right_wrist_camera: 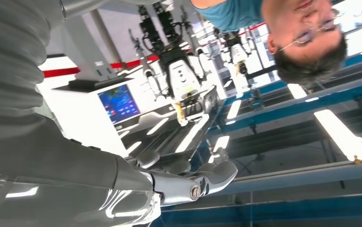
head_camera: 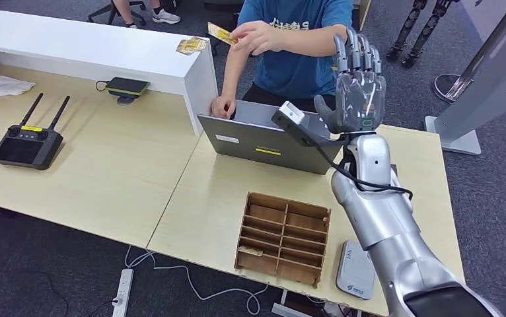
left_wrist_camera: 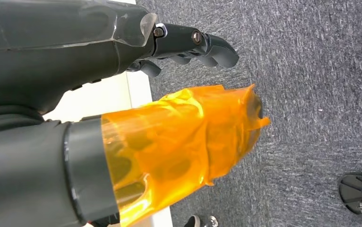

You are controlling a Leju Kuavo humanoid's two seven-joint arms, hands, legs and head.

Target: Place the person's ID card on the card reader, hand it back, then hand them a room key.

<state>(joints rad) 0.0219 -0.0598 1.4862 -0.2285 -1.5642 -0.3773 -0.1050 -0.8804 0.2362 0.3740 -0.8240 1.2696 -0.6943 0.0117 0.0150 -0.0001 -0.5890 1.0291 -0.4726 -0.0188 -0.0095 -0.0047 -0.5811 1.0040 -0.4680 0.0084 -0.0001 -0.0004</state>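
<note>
On the far left of the table [head_camera: 105, 178], a crumpled tissue [head_camera: 6, 86] and, nearer, a black controller [head_camera: 27, 142] with 2 antennas. Farther right, a dark reader [head_camera: 127, 86] with a cable, lying flat beside the white counter [head_camera: 72, 43]. On the counter's right end, some small yellowish cards [head_camera: 191, 45]. Just right of these, a card [head_camera: 222, 33] pinched in the person's hand [head_camera: 253, 34], held in the air above the counter edge, well apart from the reader. The person's other hand [head_camera: 223, 105] resting at the back of a grey laptop [head_camera: 267, 142]. Near the front edge of the table, a wooden tray [head_camera: 282, 239] with many slots, 1 small card [head_camera: 250, 250] lying in a slot on its left side. Right of the tray, a grey flat device [head_camera: 355, 269]. Above the laptop, the right hand [head_camera: 357, 82] raised upright, fingers straight and apart, holding nothing, close to the person's chest but not touching. In the left wrist view, the left hand [left_wrist_camera: 188, 45] hanging over grey carpet, thumb [left_wrist_camera: 184, 137] wrapped in orange film, dark fingers [left_wrist_camera: 217, 47] bent a little with nothing between them; whether fully curled, cannot say.
</note>
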